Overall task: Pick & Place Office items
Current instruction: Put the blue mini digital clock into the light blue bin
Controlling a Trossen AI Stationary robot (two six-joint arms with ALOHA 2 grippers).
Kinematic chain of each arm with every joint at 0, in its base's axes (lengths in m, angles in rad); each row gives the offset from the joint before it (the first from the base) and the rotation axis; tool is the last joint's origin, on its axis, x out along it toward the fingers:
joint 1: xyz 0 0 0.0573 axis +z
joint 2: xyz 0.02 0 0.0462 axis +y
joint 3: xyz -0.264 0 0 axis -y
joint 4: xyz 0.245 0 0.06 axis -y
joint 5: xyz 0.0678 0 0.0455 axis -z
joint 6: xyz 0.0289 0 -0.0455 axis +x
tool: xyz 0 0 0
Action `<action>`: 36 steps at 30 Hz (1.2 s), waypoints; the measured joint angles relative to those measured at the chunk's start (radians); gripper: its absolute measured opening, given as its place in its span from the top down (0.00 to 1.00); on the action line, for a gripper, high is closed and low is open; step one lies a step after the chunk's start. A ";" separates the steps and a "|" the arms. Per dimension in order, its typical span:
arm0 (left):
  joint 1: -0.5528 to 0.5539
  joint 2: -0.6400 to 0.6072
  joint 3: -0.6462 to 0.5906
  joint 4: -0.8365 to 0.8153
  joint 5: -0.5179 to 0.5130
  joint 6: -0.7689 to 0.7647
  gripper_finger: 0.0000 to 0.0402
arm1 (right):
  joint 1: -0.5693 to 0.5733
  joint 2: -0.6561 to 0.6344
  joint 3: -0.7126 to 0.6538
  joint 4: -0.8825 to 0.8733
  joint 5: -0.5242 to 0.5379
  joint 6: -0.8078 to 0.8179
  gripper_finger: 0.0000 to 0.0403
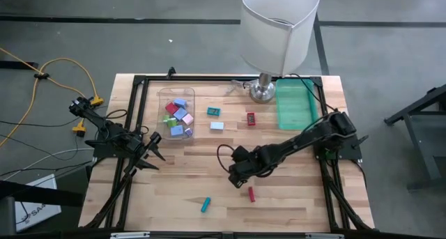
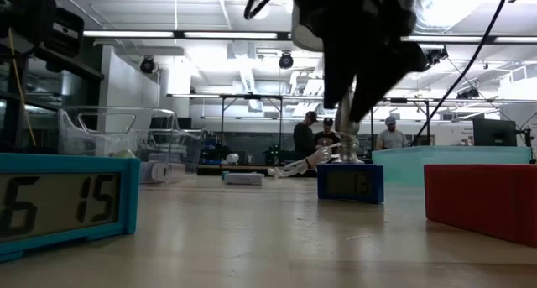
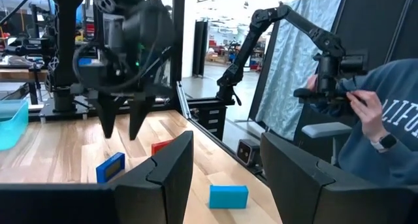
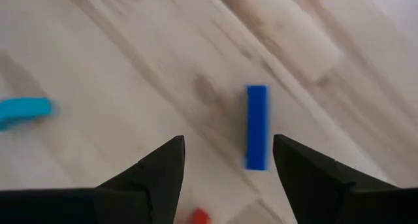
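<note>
Below my right pincer, fingers apart over the surface, one dark blue block lies between them; one teal piece and one red bit nearby.

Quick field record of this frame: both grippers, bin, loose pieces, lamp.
right gripper: open, above the table's middle, over a dark blue piece, holding nothing
left gripper: at the table's left edge, empty
clear bin: holds several small pieces
loose pieces: red piece, teal piece at the near side
lamp: far side, beside a green tray
</note>
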 joint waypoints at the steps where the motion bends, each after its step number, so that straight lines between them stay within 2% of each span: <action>1: 0.000 0.000 0.000 0.002 0.000 0.000 0.57 | 0.001 0.014 0.000 -0.002 -0.005 0.005 0.45; 16: 0.000 0.010 0.000 0.010 -0.004 0.000 0.57 | 0.007 0.107 0.001 -0.027 -0.059 0.081 0.45; 36: 0.000 0.010 0.000 0.016 -0.003 0.000 0.57 | 0.006 0.108 0.000 -0.027 -0.042 0.081 0.45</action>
